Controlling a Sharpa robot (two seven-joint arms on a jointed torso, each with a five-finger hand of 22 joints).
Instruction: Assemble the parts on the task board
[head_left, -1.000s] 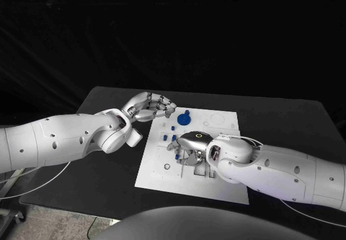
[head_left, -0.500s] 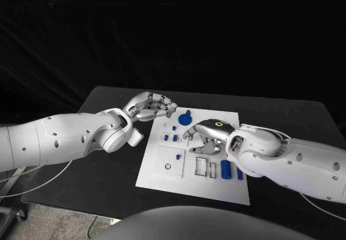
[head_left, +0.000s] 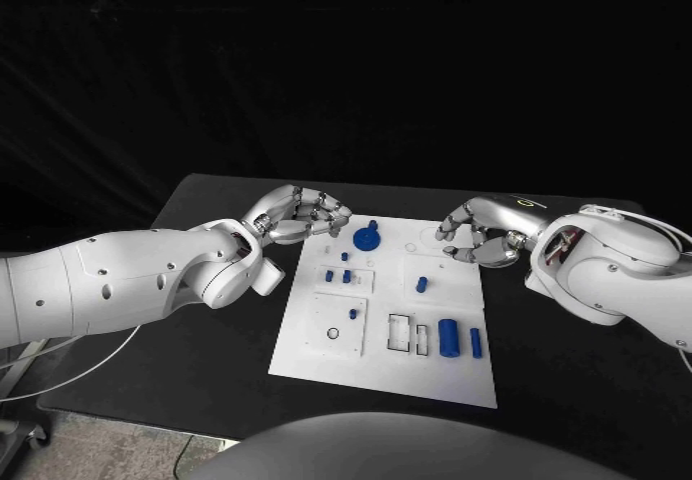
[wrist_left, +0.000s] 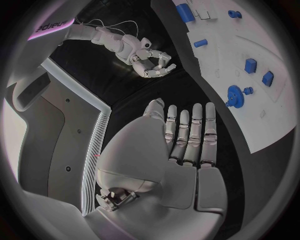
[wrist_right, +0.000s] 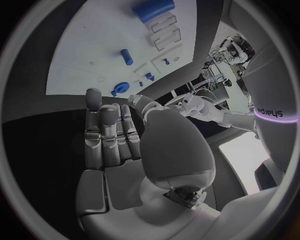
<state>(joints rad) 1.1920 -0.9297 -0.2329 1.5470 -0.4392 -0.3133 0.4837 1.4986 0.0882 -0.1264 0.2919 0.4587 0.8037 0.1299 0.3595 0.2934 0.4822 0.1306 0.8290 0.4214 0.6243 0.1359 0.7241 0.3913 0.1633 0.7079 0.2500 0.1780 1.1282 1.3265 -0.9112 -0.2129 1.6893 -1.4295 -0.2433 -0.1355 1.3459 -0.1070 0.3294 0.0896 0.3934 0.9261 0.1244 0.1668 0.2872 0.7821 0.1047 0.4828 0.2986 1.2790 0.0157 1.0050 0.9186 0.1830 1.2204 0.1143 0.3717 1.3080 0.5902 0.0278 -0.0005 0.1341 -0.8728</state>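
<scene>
We see the flat white task board (head_left: 335, 352) lying in the middle of the matte black worktop (head_left: 216, 205). On it are a round blue gear (head_left: 369, 239), a blue cylinder (head_left: 450, 338) and small blue pegs (head_left: 338, 275). The metallic left hand (head_left: 299, 213) and right hand (head_left: 482, 231) each hang beside a far corner of the board, fingers curled inward, holding nothing.

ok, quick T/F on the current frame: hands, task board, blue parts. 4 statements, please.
1. The right hand holds a blue part. False: it holds nothing, fingers curled, off the board's far right corner.
2. The blue gear lies on the task board. True.
3. The left hand presses the gear. False: it is beside the board's far left corner, apart from it.
4. A blue cylinder lies near the board's right edge. True.
</scene>
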